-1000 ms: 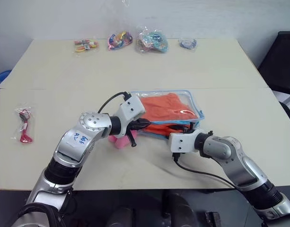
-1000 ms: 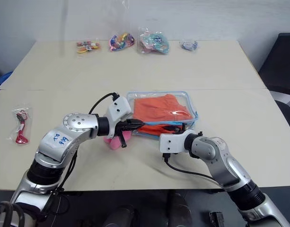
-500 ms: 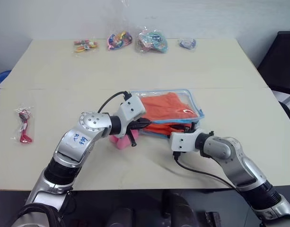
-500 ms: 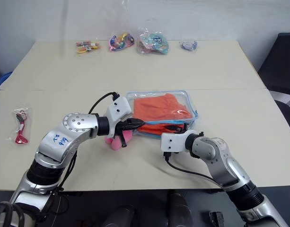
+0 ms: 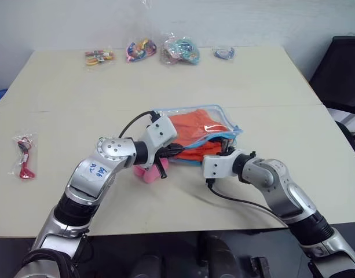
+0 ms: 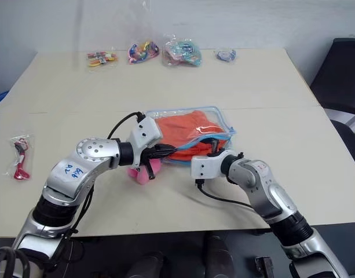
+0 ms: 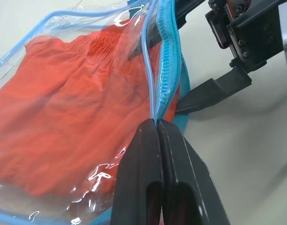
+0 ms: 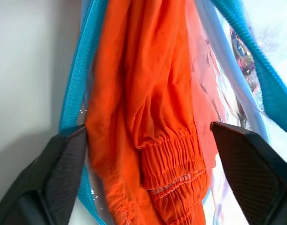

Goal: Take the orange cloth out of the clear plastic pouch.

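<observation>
The clear plastic pouch (image 5: 226,123) with light blue trim lies mid-table, its near zipper edge lifted. The orange cloth (image 5: 191,128) is inside it, bunched at the mouth (image 8: 148,108). My left gripper (image 7: 155,123) is shut on the pouch's blue zipper edge (image 7: 165,70), holding the mouth up. At that same mouth my right gripper (image 8: 148,135) is open, its two fingers (image 8: 63,159) spread wide on either side of the cloth's gathered hem. One right finger (image 7: 213,90) lies over the lower trim; the other reaches in behind the clear wall.
A pink plush toy (image 5: 147,172) lies under my left wrist. Several small bags of colourful items (image 5: 178,49) line the table's far edge. A bag with a red item (image 5: 24,157) lies at the left. A black chair (image 5: 339,75) stands at the right.
My right gripper has opened wide and pushed forward into the pouch's mouth, around the cloth. The pouch's near edge has risen and tilted. My left gripper keeps its hold, unmoved.
</observation>
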